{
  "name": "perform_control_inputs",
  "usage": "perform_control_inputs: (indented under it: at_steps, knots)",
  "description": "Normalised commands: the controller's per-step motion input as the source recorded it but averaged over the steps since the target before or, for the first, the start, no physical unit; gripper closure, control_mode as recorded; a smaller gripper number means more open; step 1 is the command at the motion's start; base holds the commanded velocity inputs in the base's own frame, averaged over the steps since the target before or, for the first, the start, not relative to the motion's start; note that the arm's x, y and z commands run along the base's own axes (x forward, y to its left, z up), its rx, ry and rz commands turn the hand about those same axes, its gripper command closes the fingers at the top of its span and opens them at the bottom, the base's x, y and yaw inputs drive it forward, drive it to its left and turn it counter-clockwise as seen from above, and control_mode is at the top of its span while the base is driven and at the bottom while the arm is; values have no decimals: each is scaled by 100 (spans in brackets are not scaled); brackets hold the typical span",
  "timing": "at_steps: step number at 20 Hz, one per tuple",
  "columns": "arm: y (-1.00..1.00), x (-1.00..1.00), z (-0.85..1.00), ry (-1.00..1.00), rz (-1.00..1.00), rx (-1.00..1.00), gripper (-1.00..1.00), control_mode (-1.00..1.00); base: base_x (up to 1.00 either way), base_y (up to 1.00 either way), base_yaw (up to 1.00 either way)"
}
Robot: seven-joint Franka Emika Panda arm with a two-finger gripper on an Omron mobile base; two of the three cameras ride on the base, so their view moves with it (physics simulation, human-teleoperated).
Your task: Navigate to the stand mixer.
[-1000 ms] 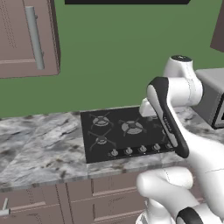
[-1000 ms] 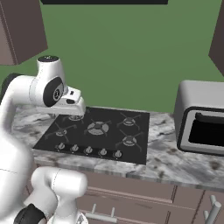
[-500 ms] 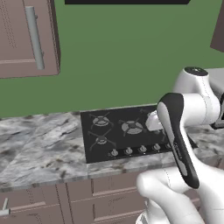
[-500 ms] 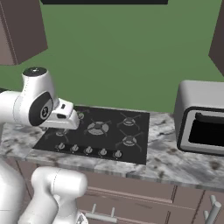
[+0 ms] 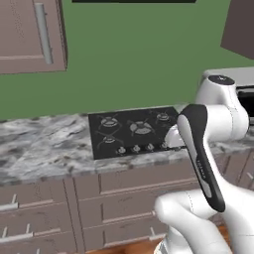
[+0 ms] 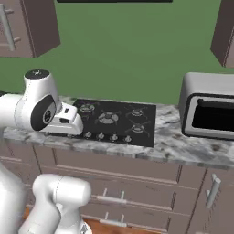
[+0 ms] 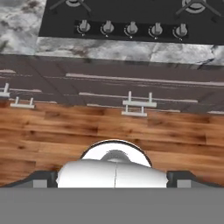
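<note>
The stand mixer's place cannot be told from here, so which way to drive is unsettled. Ahead, the black gas cooktop (image 6: pixel 112 121) sits in the grey marbled counter (image 5: pixel 44 149), a silver microwave (image 6: pixel 209 112) to its right. The gripper is spread open. Wooden floor (image 7: pixel 109 127) before the cabinets leaves room sideways.

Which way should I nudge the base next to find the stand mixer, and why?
Probably keep driving or turning along the counter rather than closer. Ahead are the black cooktop and a silver microwave, with drawers below; nothing taupe-grey with a shiny bowl stands here. Which direction, the pictures cannot settle.
</note>
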Motion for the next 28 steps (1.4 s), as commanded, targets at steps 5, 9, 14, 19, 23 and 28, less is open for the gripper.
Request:
perform_control_inputs:
  at_steps: [5,9,14,19,23,28]
  knots:
    - [0,0,0,0,0,0,-100,100,-58,7,-36]
    - [0,0,0,0,0,0,-100,100,0,0,-99]
    - [0,0,0,0,0,0,-100,100,0,4,-98]
    - [0,0,0,0,0,0,-100,100,0,4,-97]
    - [0,0,0,0,0,0,-100,100,0,17,-90]
    - [0,0,0,0,0,0,-100,100,13,28,-87]
